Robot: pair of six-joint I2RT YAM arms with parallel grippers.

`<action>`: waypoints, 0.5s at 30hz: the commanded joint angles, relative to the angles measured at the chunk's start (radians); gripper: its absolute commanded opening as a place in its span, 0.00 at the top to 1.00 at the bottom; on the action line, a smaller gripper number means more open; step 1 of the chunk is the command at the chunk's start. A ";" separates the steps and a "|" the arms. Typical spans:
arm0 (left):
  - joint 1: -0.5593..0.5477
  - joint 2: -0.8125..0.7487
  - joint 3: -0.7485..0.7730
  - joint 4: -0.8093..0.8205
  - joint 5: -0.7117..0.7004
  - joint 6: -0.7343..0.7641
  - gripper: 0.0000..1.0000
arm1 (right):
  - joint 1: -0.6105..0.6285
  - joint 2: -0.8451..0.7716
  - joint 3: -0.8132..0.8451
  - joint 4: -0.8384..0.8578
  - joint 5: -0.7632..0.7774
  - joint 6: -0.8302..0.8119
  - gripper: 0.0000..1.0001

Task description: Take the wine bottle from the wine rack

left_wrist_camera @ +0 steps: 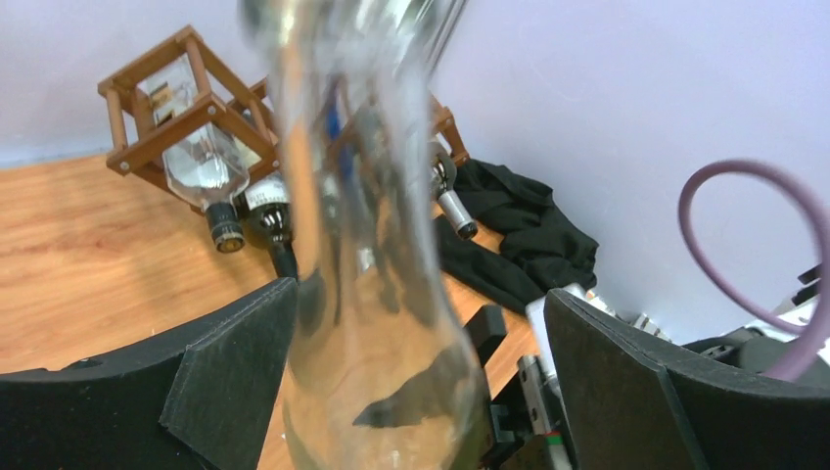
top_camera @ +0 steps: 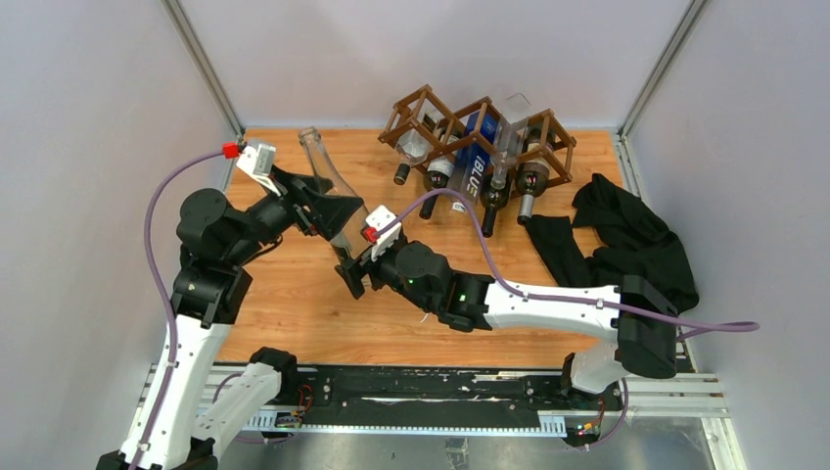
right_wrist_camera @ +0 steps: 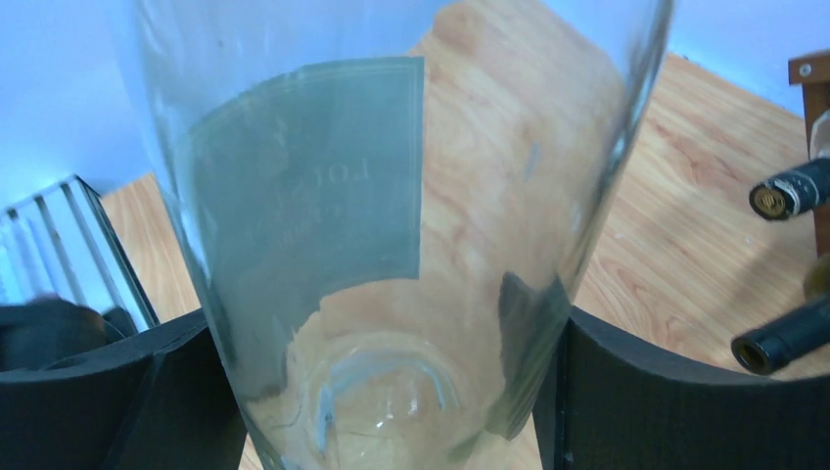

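Clear glass wine bottle held in the air away from dark wooden lattice rack | left tool stood open | right tool gripped base | risk: slick glass could slip from single grip

Bright, even light; wrist-cam foregrounds blurry w/ soft shadows.

Count: one wine rack; at least four bottles lying in it, exact number unclear; one clear wine bottle outside rack; one black cloth.
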State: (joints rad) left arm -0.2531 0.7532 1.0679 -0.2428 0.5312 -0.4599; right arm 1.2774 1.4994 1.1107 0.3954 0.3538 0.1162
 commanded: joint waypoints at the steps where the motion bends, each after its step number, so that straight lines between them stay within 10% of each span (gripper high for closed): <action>1: -0.007 0.002 0.073 0.065 0.018 0.006 0.00 | 0.004 -0.086 -0.025 0.082 0.031 -0.050 1.00; 8: -0.006 0.019 0.062 0.090 0.051 0.007 0.17 | 0.005 -0.110 -0.054 0.082 0.020 -0.043 1.00; 15: 0.005 0.035 0.065 0.103 0.038 -0.001 0.69 | 0.005 -0.119 -0.064 0.077 0.012 -0.046 1.00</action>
State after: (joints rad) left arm -0.2497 0.7856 1.1141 -0.1860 0.5392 -0.4538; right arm 1.2774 1.4372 1.0351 0.3588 0.3599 0.0849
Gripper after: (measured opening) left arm 0.444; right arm 0.884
